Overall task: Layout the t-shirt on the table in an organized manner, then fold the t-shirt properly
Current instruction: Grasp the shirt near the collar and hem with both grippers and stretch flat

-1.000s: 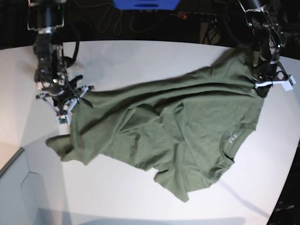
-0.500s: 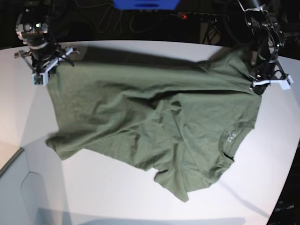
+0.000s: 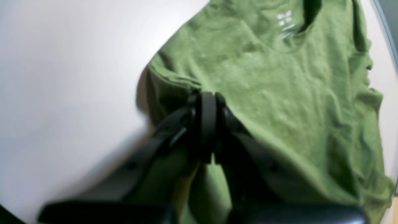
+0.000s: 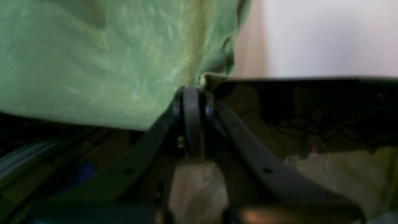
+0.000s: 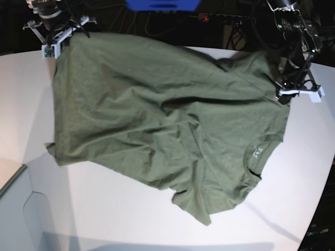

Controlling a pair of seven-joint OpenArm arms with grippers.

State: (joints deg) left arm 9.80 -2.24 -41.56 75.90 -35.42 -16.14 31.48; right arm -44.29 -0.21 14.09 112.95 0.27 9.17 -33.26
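Base view shows one table [image 5: 157, 230], one shirt [image 5: 157, 120] and two grippers. White and curved at its far edge, the table is much larger than the shirt and carries most of it. Olive green and wrinkled, the shirt spreads from the far left corner across to the right edge, its collar [image 5: 256, 164] toward the near right with a small pale neck label [image 5: 256, 153] inside. One short sleeve points to the near edge; the hem side runs down the left.

Right gripper [image 5: 51, 31] is raised at the far left corner, clenched on a corner of the shirt, so the cloth hangs from it down to the table. Left gripper [image 5: 293, 86] sits near the far right edge, jaws pressed together on the shirt by a sleeve.

Left wrist view shows those jaws pinching a fold of cloth, with the label [image 3: 285, 23] beyond.
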